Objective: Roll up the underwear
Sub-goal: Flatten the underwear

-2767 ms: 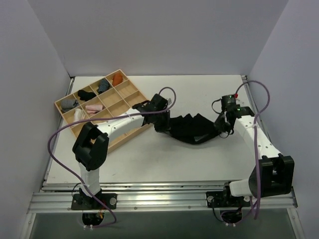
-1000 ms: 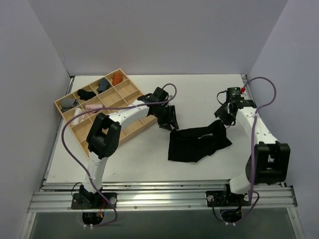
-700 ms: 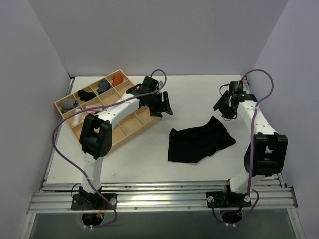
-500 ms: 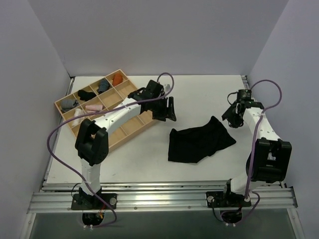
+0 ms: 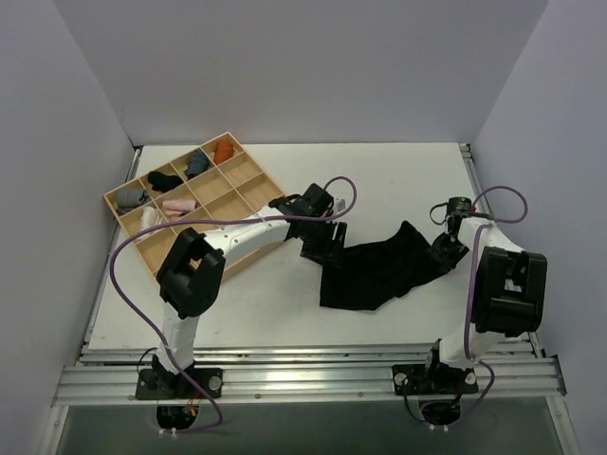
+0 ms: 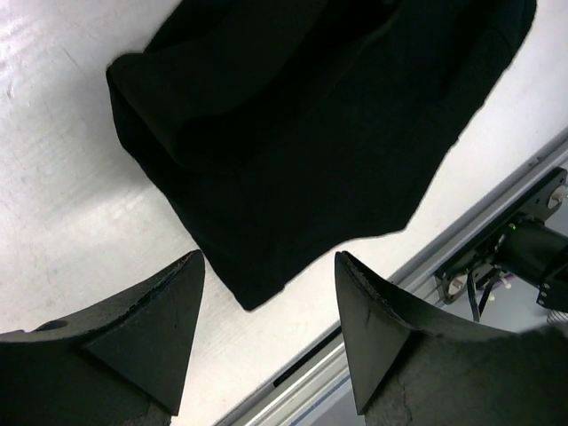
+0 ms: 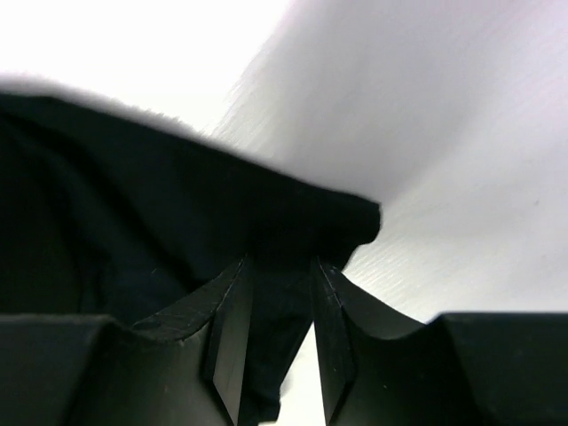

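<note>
Both arms have come back down onto the garment since half a second ago: the left gripper [image 5: 322, 245] has shifted slightly and now hangs at the cloth's left edge, and the right gripper [image 5: 444, 248] has dropped to its right corner.

The plain black soft fabric underwear [image 5: 375, 275] lies spread and slightly rumpled on the white table [image 5: 379, 175], right of centre. I see no roll started, so I judge the whole rolling is left.

My left jaws stand wide apart with nothing between them, above the cloth. My right jaws are narrowed astride the corner fabric. Whether they have clamped it, I cannot tell.

For room, the table just beyond the cloth is bare. The metal rail at the near edge [image 6: 497, 191] is near the hem, and the wooden compartment tray [image 5: 254, 161] sits close on the left.
</note>
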`<move>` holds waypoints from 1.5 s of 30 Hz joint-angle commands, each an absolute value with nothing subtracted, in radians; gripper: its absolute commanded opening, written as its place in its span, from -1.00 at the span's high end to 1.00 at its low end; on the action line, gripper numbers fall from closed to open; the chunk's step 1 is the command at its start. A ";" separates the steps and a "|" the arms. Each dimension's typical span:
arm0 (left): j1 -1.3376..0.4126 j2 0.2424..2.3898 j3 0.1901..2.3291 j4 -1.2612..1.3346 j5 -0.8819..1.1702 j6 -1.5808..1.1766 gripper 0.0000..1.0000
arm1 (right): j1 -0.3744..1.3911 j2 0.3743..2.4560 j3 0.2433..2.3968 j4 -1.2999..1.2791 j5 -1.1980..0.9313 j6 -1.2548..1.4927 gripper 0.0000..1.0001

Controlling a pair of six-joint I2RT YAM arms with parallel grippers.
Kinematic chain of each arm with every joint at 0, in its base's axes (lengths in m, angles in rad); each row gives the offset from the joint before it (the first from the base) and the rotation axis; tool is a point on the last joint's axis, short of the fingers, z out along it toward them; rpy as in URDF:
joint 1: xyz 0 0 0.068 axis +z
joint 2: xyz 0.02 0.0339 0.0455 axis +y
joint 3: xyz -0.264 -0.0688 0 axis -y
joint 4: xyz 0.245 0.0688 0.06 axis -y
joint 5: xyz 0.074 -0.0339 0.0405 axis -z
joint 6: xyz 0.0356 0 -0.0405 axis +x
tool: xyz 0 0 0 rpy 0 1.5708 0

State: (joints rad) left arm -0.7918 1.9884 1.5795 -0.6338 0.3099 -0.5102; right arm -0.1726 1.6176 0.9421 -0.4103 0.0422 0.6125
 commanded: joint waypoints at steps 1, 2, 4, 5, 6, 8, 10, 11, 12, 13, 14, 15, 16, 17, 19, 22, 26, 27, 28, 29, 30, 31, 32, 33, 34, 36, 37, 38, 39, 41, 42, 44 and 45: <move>-0.782 2.060 1.678 -0.630 0.319 -0.474 -0.38 | -0.213 1.640 0.930 -0.405 0.113 0.632 0.45; -0.782 2.092 1.693 -0.630 0.328 -0.476 -0.38 | -0.222 1.646 0.937 -0.405 0.114 0.634 0.48; -0.782 2.114 1.718 -0.620 0.331 -0.480 -0.38 | -0.233 1.666 0.951 -0.408 0.126 0.630 0.49; -0.782 2.137 1.742 -0.612 0.334 -0.483 -0.38 | -0.235 1.672 0.968 -0.410 0.130 0.626 0.49; -0.781 2.147 1.756 -0.608 0.336 -0.485 -0.38 | -0.235 1.683 0.976 -0.411 0.135 0.624 0.49; -0.762 2.189 1.808 -0.609 0.357 -0.498 -0.38 | -0.235 1.690 0.992 -0.416 0.143 0.617 0.49; -0.733 2.219 1.842 -0.615 0.360 -0.514 -0.37 | -0.233 1.697 0.994 -0.417 0.150 0.612 0.49; -0.721 2.227 1.865 -0.612 0.360 -0.520 -0.37 | -0.235 1.695 0.994 -0.417 0.155 0.609 0.49; -0.709 2.233 1.873 -0.608 0.360 -0.528 -0.37 | -0.235 1.694 0.989 -0.413 0.159 0.597 0.49; -0.686 2.238 1.882 -0.604 0.364 -0.535 -0.37 | -0.235 1.695 0.986 -0.411 0.166 0.591 0.49; -0.675 2.246 1.890 -0.597 0.364 -0.551 -0.37 | -0.235 1.695 0.985 -0.410 0.176 0.586 0.49; -0.664 2.246 1.900 -0.589 0.362 -0.558 -0.37 | -0.235 1.697 0.982 -0.405 0.179 0.575 0.49; -0.655 2.249 1.902 -0.583 0.362 -0.569 -0.37 | -0.235 1.700 0.980 -0.402 0.179 0.572 0.49; -0.638 2.247 1.905 -0.569 0.364 -0.584 -0.37 | -0.235 1.698 0.979 -0.397 0.178 0.569 0.50; -0.626 2.255 1.920 -0.577 0.364 -0.600 -0.37 | -0.235 1.698 0.976 -0.388 0.175 0.566 0.50; -0.618 2.263 1.956 -0.612 0.357 -0.594 -0.37 | -0.235 1.698 0.979 -0.373 0.143 0.549 0.49; -0.635 2.206 1.930 -0.650 0.367 -0.537 -0.36 | -0.235 1.683 0.994 -0.367 0.081 0.506 0.35; -0.658 2.191 1.916 -0.655 0.364 -0.517 -0.36 | -0.235 1.680 1.000 -0.368 0.071 0.500 0.33; -0.672 2.172 1.896 -0.657 0.350 -0.500 -0.36 | -0.235 1.681 1.009 -0.376 0.069 0.497 0.32; -0.684 2.143 1.855 -0.657 0.341 -0.465 -0.36 | -0.235 1.680 1.020 -0.382 0.066 0.497 0.31; -0.696 2.131 1.839 -0.660 0.333 -0.448 -0.36 | -0.235 1.671 1.041 -0.387 0.057 0.483 0.31; -0.721 2.122 1.826 -0.663 0.325 -0.431 -0.36 | -0.230 1.663 1.052 -0.384 0.035 0.474 0.29; -0.730 2.106 1.803 -0.673 0.316 -0.407 -0.36 | -0.229 1.643 1.081 -0.382 -0.013 0.457 0.28; -0.738 2.100 1.795 -0.678 0.305 -0.394 -0.36 | -0.224 1.632 1.097 -0.385 -0.037 0.456 0.28; -0.750 2.092 1.790 -0.684 0.286 -0.376 -0.36 | -0.219 1.622 1.113 -0.384 -0.049 0.456 0.27; -0.756 2.094 1.789 -0.690 0.265 -0.359 -0.36 | -0.207 1.603 1.156 -0.377 -0.097 0.483 0.26; -0.756 2.095 1.792 -0.693 0.261 -0.345 -0.36 | -0.198 1.605 1.172 -0.383 -0.097 0.503 0.23; -0.755 2.106 1.796 -0.693 0.261 -0.341 -0.36 | -0.180 1.623 1.189 -0.387 -0.095 0.523 0.16; -0.756 2.114 1.813 -0.696 0.259 -0.333 -0.36 | -0.169 1.635 1.215 -0.385 -0.097 0.560 0.13; -0.756 2.144 1.831 -0.712 0.249 -0.316 -0.36 | -0.128 1.679 1.235 -0.380 -0.089 0.593 0.07; -0.758 2.154 1.845 -0.715 0.247 -0.313 -0.36 | -0.112 1.696 1.245 -0.380 -0.081 0.609 0.06; -0.755 2.178 1.851 -0.718 0.242 -0.308 -0.36 | -0.059 1.738 1.278 -0.379 -0.068 0.644 0.04; -0.756 2.184 1.853 -0.719 0.241 -0.307 -0.36 | -0.042 1.752 1.290 -0.377 -0.043 0.650 0.04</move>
